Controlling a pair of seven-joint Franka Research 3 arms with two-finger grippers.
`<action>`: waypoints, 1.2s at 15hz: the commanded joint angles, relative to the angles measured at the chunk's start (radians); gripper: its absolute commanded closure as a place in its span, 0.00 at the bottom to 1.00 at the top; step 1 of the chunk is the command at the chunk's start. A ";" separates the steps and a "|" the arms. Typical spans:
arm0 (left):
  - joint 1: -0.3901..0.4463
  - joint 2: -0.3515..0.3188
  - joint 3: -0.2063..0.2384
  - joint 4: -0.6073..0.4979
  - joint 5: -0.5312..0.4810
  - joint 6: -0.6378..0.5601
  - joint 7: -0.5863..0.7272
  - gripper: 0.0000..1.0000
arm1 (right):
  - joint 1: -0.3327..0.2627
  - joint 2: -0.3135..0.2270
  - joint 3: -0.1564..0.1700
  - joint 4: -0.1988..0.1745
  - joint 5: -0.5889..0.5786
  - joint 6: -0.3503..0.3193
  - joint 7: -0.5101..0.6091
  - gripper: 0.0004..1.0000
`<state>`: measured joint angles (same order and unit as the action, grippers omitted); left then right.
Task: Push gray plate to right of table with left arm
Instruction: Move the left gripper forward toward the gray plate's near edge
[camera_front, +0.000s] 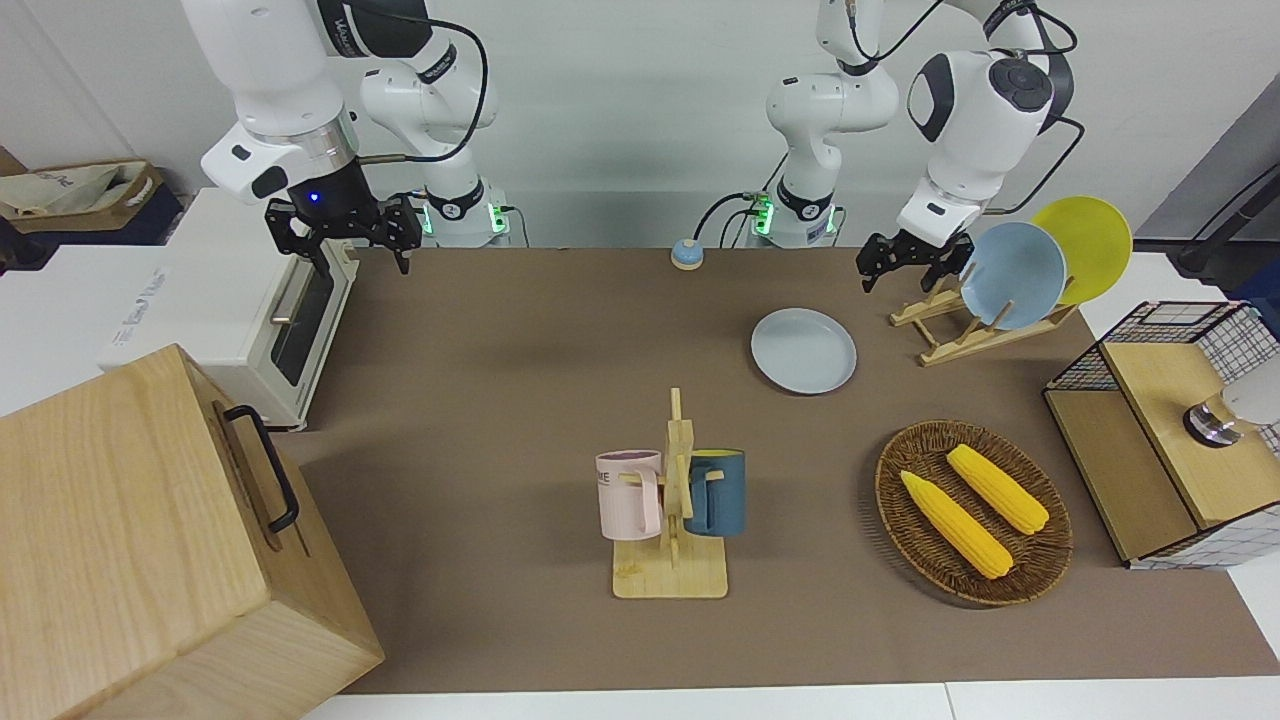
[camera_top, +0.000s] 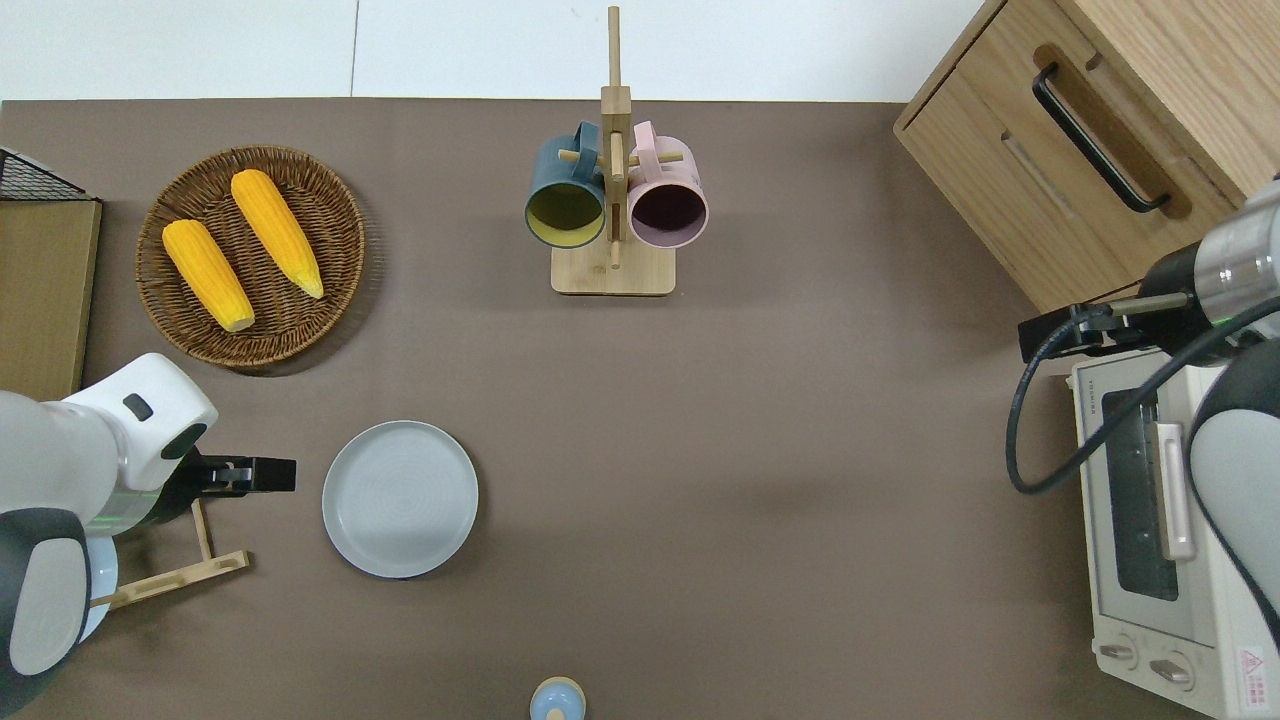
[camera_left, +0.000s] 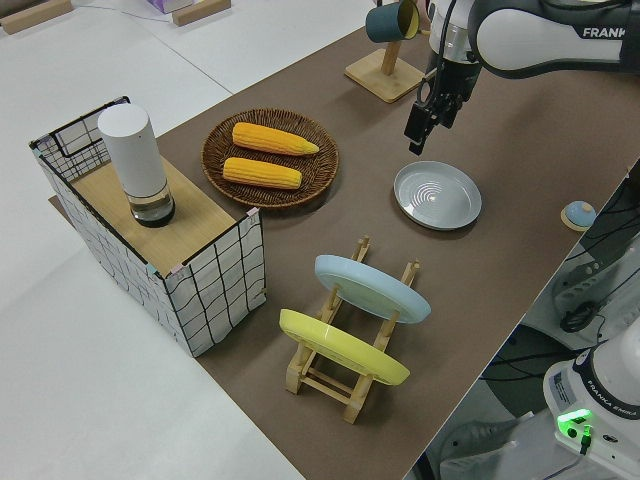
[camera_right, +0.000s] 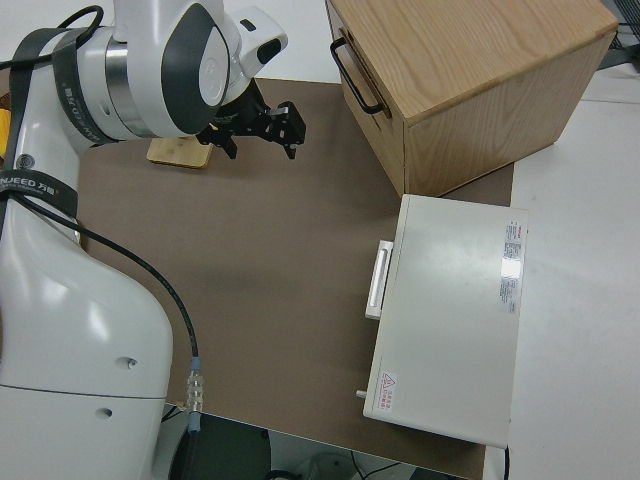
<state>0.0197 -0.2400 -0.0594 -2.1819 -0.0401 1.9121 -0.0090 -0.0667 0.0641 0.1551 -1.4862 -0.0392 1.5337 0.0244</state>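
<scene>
While left arm's fingers (camera_top: 268, 474) hover open beside gray plate (camera_top: 400, 498), wrist hides rack; right arm parked.

Front camera facing the robots, overhead straight down — the table (camera_top: 760, 420) in both.

Bright, even light falls from above on the table (camera_front: 500, 400), whose matte brown top gives no glare. Shadows are soft: a faint dark rim hugs the basket (camera_top: 250, 256) and the gray plate (camera_top: 400, 499). All 4 views are sharp, with slight bending toward the corners.
</scene>
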 joint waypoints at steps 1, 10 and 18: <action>-0.007 -0.059 0.000 -0.093 -0.010 0.065 -0.031 0.00 | -0.001 -0.006 0.000 0.001 0.007 -0.010 0.003 0.02; -0.007 -0.064 -0.011 -0.176 -0.009 0.142 -0.075 0.00 | -0.001 -0.006 0.000 0.001 0.007 -0.010 0.003 0.02; -0.007 -0.062 -0.014 -0.288 -0.009 0.269 -0.075 0.00 | -0.001 -0.006 0.000 0.001 0.007 -0.010 0.003 0.02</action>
<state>0.0193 -0.2680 -0.0735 -2.3885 -0.0405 2.1073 -0.0716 -0.0667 0.0641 0.1551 -1.4862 -0.0392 1.5337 0.0244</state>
